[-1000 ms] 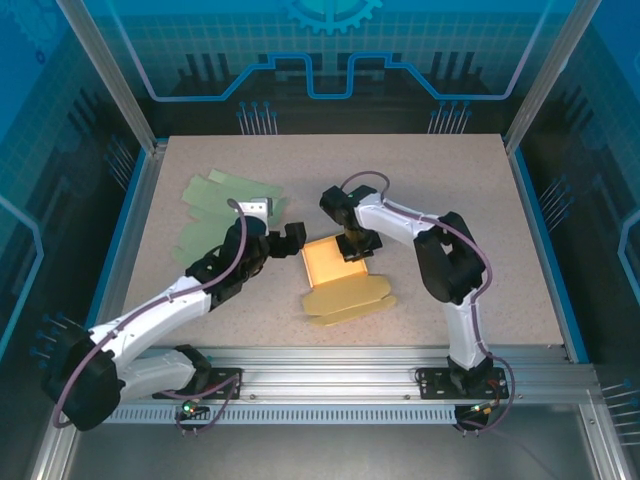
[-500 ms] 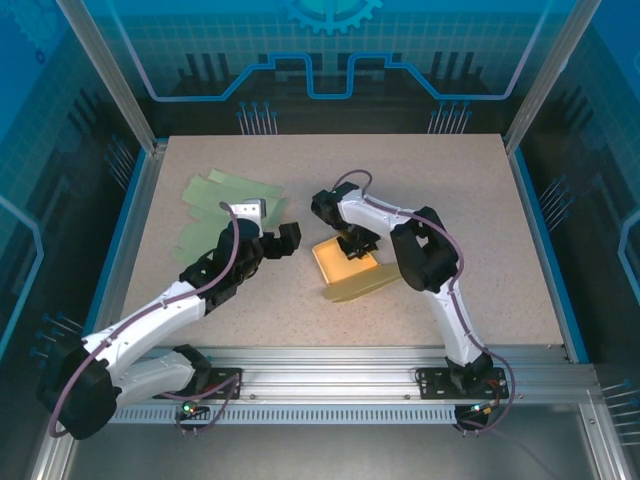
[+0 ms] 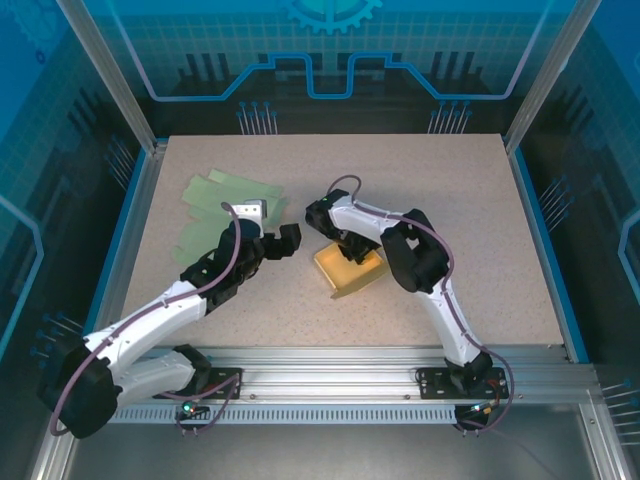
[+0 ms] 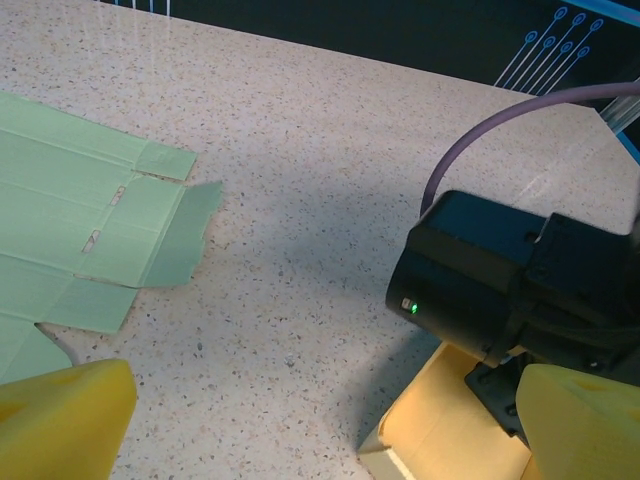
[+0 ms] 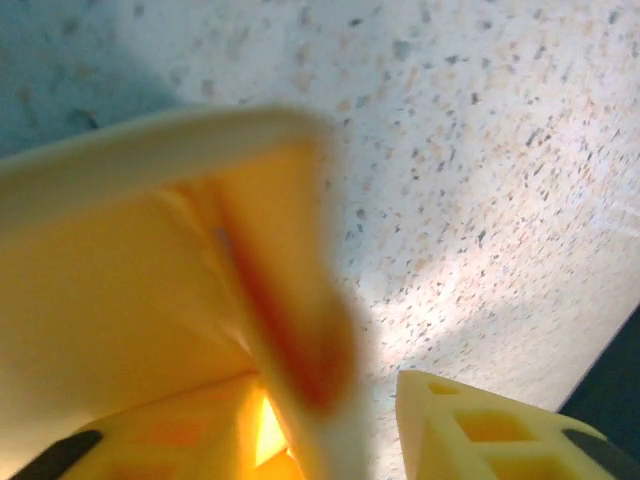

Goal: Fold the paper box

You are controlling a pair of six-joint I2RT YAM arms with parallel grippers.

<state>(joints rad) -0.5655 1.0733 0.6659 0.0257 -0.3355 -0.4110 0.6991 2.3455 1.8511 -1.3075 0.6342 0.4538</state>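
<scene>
Yellow paper box (image 3: 352, 270), partly folded, sat near the middle of the bench (image 3: 480, 200) between two arms.
Flat green sheets (image 3: 222, 205) lay at the far left. The left tool (image 3: 287, 240) hung near them with its jaws spread wide and nothing in them, just left of the box. The right tool (image 3: 350, 250) sat over the box, one raised wall between its fingers (image 5: 480, 430); whether they pinched it could not be told.

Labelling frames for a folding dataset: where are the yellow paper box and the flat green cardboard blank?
yellow paper box (image 3: 343, 277): top external view, its near left part.
green cardboard blank (image 4: 60, 215): left wrist view, its wide middle panel.
</scene>
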